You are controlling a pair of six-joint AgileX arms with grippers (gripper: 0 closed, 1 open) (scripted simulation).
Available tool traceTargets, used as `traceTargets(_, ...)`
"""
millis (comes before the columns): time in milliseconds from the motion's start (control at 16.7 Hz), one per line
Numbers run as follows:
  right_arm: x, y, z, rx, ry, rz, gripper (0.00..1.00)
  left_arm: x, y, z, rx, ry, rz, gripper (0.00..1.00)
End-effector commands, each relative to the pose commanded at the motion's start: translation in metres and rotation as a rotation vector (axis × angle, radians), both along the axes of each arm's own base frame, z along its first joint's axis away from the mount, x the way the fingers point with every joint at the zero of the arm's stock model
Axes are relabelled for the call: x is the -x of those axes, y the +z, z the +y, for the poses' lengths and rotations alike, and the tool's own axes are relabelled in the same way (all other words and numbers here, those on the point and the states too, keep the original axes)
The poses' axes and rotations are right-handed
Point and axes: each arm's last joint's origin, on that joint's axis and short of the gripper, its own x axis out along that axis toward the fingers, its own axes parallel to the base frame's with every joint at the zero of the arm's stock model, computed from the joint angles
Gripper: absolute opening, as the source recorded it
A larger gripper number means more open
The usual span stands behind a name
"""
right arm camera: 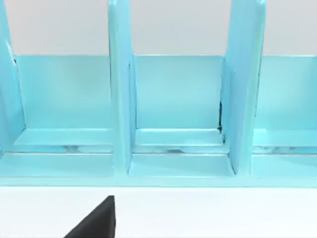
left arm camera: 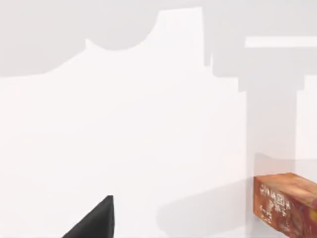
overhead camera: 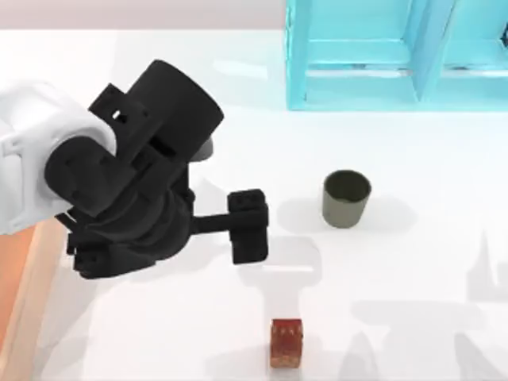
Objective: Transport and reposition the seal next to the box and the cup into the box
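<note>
The seal (overhead camera: 286, 343), a small reddish-brown mottled block, stands on the white table near the front edge; the left wrist view catches its corner (left arm camera: 287, 206). The dark olive cup (overhead camera: 347, 198) stands upright to the right of centre. At the table's left edge lies the box (overhead camera: 30, 294), with a tan rim and an orange inside, mostly cut off. My left gripper (overhead camera: 248, 234) hovers over the middle of the table, left of the cup and behind the seal, touching neither. A dark part of my right gripper (right arm camera: 94, 220) faces the cyan shelf.
A cyan shelf unit (overhead camera: 381, 51) with upright dividers stands at the back right (right arm camera: 173, 119). The left arm's bulky black and white body (overhead camera: 119, 182) covers much of the table's left half. Open white tabletop lies between the seal and the cup.
</note>
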Motion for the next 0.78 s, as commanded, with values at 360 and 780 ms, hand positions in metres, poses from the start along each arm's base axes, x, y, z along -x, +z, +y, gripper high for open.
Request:
traceTargets(360,0.000,0.000,0.000,0.000,0.000,0.000,1.00,0.002,-0.029,-0.097,-0.200,-0.008,0.238,1.00)
traceTargets(780,0.000,0.000,0.000,0.000,0.000,0.000,1.00,0.008,-0.038,-0.121,-0.250,-0.007,0.272,1.00)
